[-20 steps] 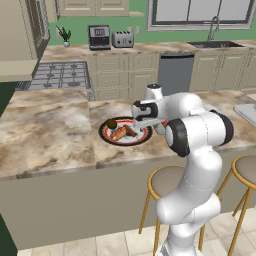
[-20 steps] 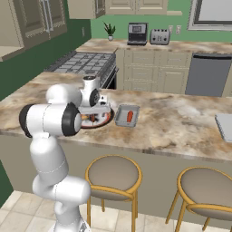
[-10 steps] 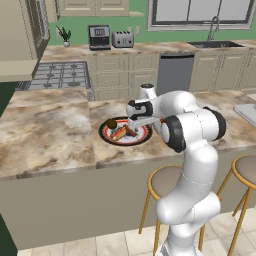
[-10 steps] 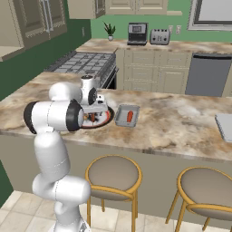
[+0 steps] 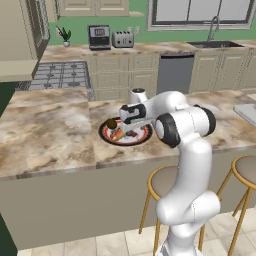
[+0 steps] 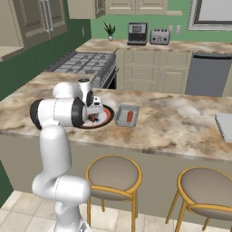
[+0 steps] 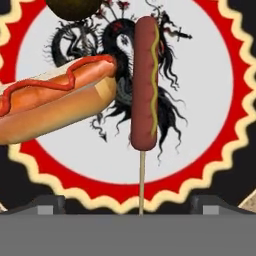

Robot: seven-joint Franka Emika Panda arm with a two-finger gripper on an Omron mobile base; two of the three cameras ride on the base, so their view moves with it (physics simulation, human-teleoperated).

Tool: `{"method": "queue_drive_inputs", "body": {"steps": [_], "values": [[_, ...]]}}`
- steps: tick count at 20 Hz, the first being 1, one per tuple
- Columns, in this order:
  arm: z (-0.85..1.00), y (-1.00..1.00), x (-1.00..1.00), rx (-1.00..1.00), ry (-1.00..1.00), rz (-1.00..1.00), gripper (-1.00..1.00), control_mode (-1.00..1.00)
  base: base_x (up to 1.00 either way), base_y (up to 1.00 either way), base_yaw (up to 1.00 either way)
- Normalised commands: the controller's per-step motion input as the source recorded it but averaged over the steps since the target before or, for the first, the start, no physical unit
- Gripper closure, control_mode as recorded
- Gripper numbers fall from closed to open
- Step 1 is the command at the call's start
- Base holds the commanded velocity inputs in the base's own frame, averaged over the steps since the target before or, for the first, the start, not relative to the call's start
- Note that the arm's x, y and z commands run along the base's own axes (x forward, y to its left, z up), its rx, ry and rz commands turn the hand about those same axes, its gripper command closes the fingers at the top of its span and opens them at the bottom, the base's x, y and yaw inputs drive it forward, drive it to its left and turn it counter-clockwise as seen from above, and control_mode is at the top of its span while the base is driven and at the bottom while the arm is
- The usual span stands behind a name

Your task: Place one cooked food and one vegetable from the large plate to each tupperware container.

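I have the gripper (image 7: 128,204) low over the large plate (image 5: 106,134), and its two fingertips (image 7: 46,204) stand wide apart at the bottom of the hand view with nothing between them but the thin wooden stick of a corn dog (image 7: 145,82). That corn dog lies on the plate's white centre with a yellow line of mustard down its length, its stick pointing toward my fingers. Just beside it, touching or nearly touching at the bun's end, lies a hot dog in a bun (image 7: 52,102) with a red squiggle of ketchup, set at an angle. At the far edge of the hand view a dark round item (image 7: 74,7) sits on the plate — I cannot tell what it is. From the right base view, the plate (image 6: 108,118) sits on the marble counter (image 6: 181,122) partly behind my arm, and just beside it is one tupperware container (image 6: 120,118) with an orange-red piece of food (image 6: 130,116) inside — too small for me to name. A second pale tray (image 6: 225,126) lies well apart at the counter's far right.
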Motion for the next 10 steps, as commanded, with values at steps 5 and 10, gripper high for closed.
{"method": "queue_drive_inputs", "body": {"steps": [5, 10], "values": [[-0.16, -0.03, 0.28, 0.0, 0.0, 0.07, -1.0, -1.0, 0.0, 0.0, 0.0], [-0.27, 0.0, 0.37, 0.0, 0.0, 0.07, -1.0, -1.0, 0.0, 0.0, 0.0]]}}
